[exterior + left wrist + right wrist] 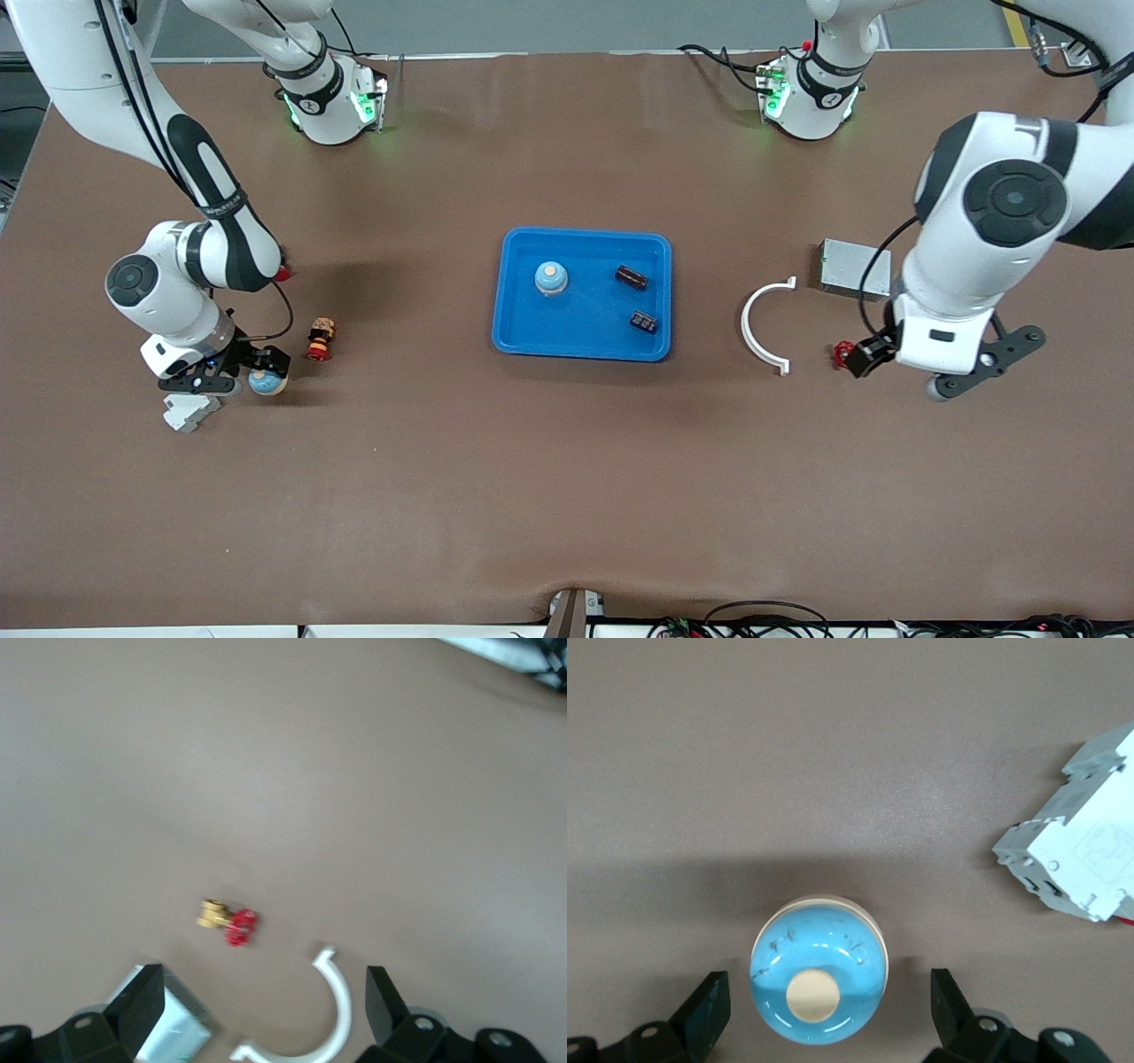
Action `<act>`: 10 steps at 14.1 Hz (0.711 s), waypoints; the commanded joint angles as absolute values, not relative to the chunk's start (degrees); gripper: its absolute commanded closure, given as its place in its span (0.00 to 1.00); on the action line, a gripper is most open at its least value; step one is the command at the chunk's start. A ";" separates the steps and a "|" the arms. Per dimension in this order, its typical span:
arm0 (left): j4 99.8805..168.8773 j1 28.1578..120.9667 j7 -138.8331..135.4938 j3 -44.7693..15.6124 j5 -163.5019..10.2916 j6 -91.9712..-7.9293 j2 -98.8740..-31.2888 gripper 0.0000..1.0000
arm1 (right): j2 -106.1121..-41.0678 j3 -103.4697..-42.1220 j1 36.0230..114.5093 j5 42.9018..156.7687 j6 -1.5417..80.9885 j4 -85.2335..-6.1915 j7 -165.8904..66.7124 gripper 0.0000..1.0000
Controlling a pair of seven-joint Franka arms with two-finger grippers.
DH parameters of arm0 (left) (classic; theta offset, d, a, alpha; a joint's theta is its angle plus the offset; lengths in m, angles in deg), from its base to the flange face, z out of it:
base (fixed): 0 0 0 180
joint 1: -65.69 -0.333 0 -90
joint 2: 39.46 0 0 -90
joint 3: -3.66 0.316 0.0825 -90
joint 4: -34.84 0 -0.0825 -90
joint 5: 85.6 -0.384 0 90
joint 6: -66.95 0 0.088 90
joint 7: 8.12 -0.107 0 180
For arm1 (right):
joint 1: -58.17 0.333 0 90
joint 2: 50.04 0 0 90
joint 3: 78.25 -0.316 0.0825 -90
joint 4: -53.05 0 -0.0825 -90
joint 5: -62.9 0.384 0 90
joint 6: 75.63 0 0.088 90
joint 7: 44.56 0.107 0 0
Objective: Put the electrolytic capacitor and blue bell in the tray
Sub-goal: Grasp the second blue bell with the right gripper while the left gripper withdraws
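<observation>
The right gripper (824, 1010) hangs with fingers spread wide on either side of a glossy blue bell (818, 981), a dome with a cream button, near the right arm's end of the tabletop (567, 487). A white ribbed breaker block (1076, 859) lies just beside it. The left gripper (266, 1010), also spread and empty, is over a white plastic half-ring (328, 1014) and a red-handled brass valve (226, 921). The shallow blue tray (518, 328) mid-table holds another blue bell (551, 278) and two dark cylindrical capacitors (631, 277).
</observation>
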State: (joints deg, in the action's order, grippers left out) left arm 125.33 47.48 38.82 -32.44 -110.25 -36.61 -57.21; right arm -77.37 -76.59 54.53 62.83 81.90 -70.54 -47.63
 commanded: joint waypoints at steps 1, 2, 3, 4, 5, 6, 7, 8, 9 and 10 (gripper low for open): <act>125.64 43.38 28.22 -32.90 -106.71 -34.48 -53.36 0.00 | -77.81 -77.63 53.51 63.08 82.13 -70.27 -47.46 0.00; 124.50 41.88 24.61 -32.82 -104.86 -34.48 -53.00 0.00 | -78.33 -77.63 53.60 63.16 82.22 -70.00 -47.28 0.00; 123.88 41.09 21.96 -32.82 -104.06 -34.13 -52.91 0.00 | -78.77 -77.72 53.60 63.17 82.22 -69.83 -47.11 0.00; 123.27 40.90 20.29 -32.73 -104.05 -33.52 -52.82 0.00 | -78.87 -77.72 53.68 63.17 82.13 -69.74 -46.76 0.00; 122.39 40.90 19.14 -32.64 -104.05 -32.90 -52.56 0.00 | -78.87 -77.72 53.86 63.17 82.13 -69.74 -46.67 0.00; 121.51 40.90 18.52 -32.64 -104.05 -32.29 -52.64 0.00 | -78.87 -77.80 53.95 63.17 82.13 -69.74 -46.23 0.00; 120.63 40.82 17.64 -32.64 -103.97 -31.93 -52.64 0.00 | -78.87 -77.81 54.12 63.17 82.13 -69.74 -45.70 0.00; 120.01 40.90 16.85 -32.55 -103.97 -31.84 -52.64 0.00 | -78.87 -77.81 54.39 63.17 82.13 -69.74 -45.53 0.00; 119.57 40.82 16.32 -32.55 -103.88 -31.67 -52.64 0.00 | -78.95 -77.81 54.48 63.17 82.04 -69.48 -45.52 0.00; 118.96 40.81 15.88 -32.55 -103.53 -31.14 -52.64 0.00 | -79.30 -77.81 54.48 63.17 82.04 -69.30 -45.52 0.00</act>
